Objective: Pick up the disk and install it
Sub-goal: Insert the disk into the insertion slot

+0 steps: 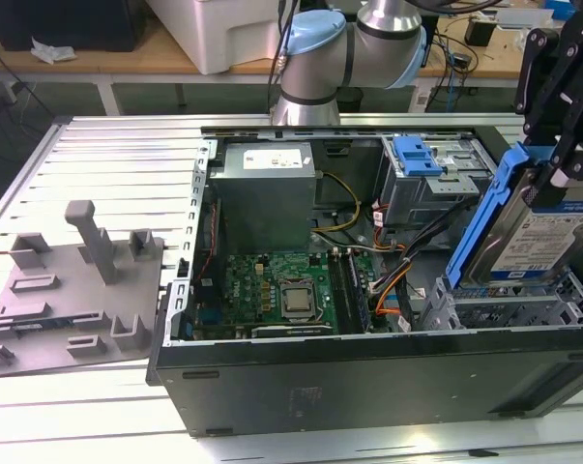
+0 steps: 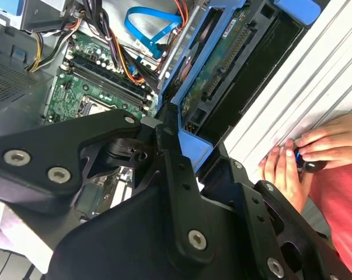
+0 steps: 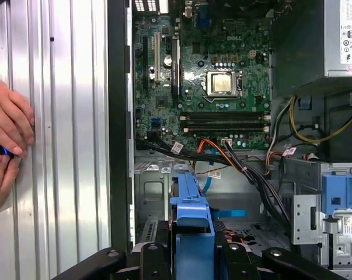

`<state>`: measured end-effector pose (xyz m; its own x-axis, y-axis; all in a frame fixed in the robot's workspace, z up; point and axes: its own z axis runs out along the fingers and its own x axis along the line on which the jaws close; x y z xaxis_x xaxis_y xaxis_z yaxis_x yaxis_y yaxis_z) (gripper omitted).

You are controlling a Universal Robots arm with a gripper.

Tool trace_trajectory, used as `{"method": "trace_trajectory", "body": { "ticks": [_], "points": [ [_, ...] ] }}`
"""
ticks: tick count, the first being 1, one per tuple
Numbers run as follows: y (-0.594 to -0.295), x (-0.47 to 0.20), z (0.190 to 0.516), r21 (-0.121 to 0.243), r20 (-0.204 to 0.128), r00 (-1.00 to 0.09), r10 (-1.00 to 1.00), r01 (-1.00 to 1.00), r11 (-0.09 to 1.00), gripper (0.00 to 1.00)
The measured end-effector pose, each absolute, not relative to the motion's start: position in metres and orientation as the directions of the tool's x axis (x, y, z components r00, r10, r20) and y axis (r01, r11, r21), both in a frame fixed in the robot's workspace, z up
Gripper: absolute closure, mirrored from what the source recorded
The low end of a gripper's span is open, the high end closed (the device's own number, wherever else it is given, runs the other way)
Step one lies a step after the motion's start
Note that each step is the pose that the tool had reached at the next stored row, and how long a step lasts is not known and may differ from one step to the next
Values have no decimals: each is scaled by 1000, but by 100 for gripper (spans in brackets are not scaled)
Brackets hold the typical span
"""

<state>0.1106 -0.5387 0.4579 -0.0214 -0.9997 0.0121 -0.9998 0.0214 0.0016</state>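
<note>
Silver disk (image 1: 547,242), blue-railed, white-and-blue label

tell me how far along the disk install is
Done: the pickup. The gripper is shut on the disk. In hand: the disk hangs tilted, its lower edge at the grey drive cage at the exterior view's right end of the open computer case. Left: seating it. Most of the disk stands above the cage, not yet slid in.
</note>
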Motion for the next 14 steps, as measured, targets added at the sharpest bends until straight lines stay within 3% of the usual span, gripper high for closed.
{"method": "trace_trajectory", "body": {
  "ticks": [14],
  "points": [
    [-539,111,453,2,12,-21,-1000,-1000,21,64]
  ]
}}
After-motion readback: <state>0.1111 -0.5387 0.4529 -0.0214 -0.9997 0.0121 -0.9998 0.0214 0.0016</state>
